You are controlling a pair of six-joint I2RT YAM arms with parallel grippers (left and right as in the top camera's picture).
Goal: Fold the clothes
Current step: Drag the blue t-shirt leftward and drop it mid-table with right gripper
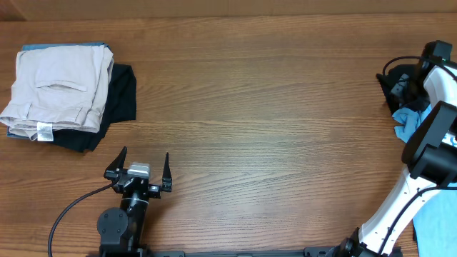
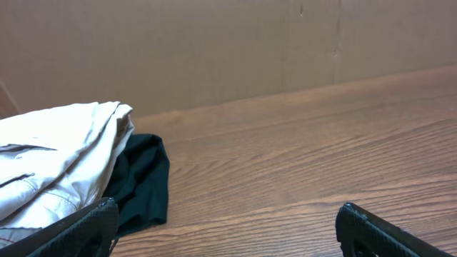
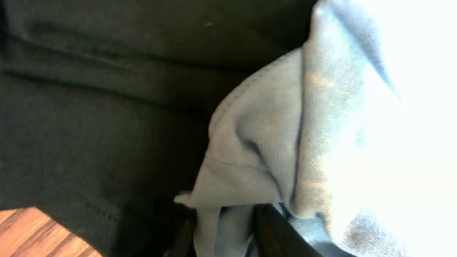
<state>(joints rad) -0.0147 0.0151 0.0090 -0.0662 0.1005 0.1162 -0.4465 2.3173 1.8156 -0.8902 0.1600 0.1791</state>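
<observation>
Left pincer (image 1: 145, 153) sits near the counter's (image 1: 271, 107) front edge, left of centre, jaws spread fully wide, nothing between them, aimed toward the far edge. The left wrist view confirms it: both fingers at the frame's bottom corners with bare wood in the gap. Far-left corner holds a folded stack: beige trousers (image 1: 61, 82) on top, a black garment (image 1: 121, 96) sticking out underneath on the right side, and a sliver of blue cloth showing at the stack's far edge. The right arm is reaching over the counter's right edge. The light blue T-shirt (image 1: 408, 123) is bunched up there, touching a dark cloth (image 1: 396, 82) just beyond it. In the right wrist view, the right pincer (image 3: 218, 239) has its jaws drawn narrow on a hemmed fold of the T-shirt (image 3: 285, 143), fabric running down between the fingers, dark cloth (image 3: 107, 107) behind. Part of a white print is visible on the shirt from the overhead view. More blue fabric shows at the front-right corner; can't tell if it's the same shirt.
</observation>
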